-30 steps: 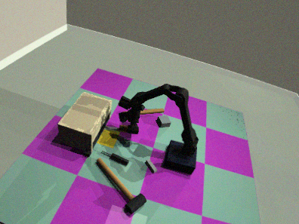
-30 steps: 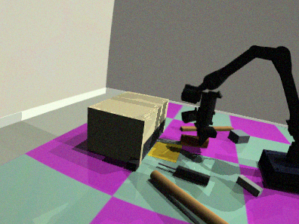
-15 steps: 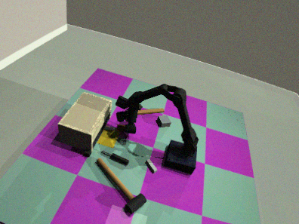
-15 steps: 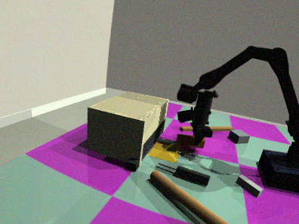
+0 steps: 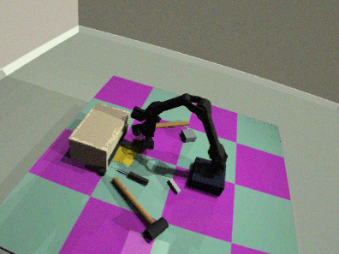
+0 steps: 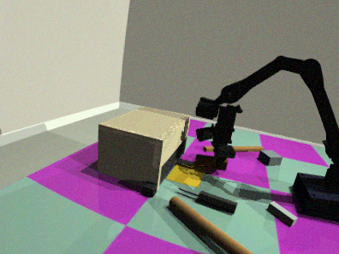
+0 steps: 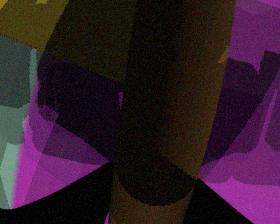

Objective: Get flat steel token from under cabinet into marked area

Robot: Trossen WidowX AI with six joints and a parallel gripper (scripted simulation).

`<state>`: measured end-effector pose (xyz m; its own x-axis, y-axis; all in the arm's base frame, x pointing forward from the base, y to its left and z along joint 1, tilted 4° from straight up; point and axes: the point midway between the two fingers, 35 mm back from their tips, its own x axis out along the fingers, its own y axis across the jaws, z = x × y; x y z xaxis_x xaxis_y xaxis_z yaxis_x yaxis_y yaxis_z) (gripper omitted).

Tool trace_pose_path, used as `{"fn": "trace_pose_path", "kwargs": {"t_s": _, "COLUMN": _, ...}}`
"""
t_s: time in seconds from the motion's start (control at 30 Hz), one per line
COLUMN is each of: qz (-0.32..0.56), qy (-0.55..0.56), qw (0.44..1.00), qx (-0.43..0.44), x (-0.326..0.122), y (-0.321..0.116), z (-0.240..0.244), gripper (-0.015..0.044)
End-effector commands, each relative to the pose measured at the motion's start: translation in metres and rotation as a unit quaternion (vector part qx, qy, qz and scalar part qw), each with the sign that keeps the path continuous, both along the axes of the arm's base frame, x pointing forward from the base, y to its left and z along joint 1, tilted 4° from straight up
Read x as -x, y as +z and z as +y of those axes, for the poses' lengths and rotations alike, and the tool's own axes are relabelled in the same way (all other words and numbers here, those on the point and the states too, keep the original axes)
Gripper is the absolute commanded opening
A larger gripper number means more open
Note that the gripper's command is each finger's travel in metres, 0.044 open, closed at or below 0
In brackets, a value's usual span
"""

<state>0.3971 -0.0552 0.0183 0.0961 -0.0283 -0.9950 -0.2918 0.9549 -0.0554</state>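
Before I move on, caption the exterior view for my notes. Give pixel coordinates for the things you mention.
Gripper [image 5: 145, 146] [image 6: 221, 163] [image 7: 150, 177] clamped on a brown handle beside the pale cabinet [image 5: 92, 133] [image 6: 130, 153].

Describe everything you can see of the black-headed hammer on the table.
The black-headed hammer lies on its side on the checkered table. Its straight, round, orange-brown handle looks wooden; the blocky head may be rubber. The handle's free end points towards the cabinet. Nothing but the table visibly touches it.
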Motion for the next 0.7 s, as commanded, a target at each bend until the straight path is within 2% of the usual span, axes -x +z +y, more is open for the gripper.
{"fn": "trace_pose_path", "kwargs": {"t_s": 0.0, "qz": -0.001, "qy": -0.003, "qw": 1.000, "qx": 0.001, "x": -0.005, "y": 0.001, "z": 0.001, "gripper": 0.0000}}
{"fn": "trace_pose_path", "kwargs": {"t_s": 0.67, "qz": -0.002, "qy": -0.003, "qw": 1.000, "qx": 0.000, "x": -0.023, "y": 0.003, "z": 0.007, "gripper": 0.0000}}
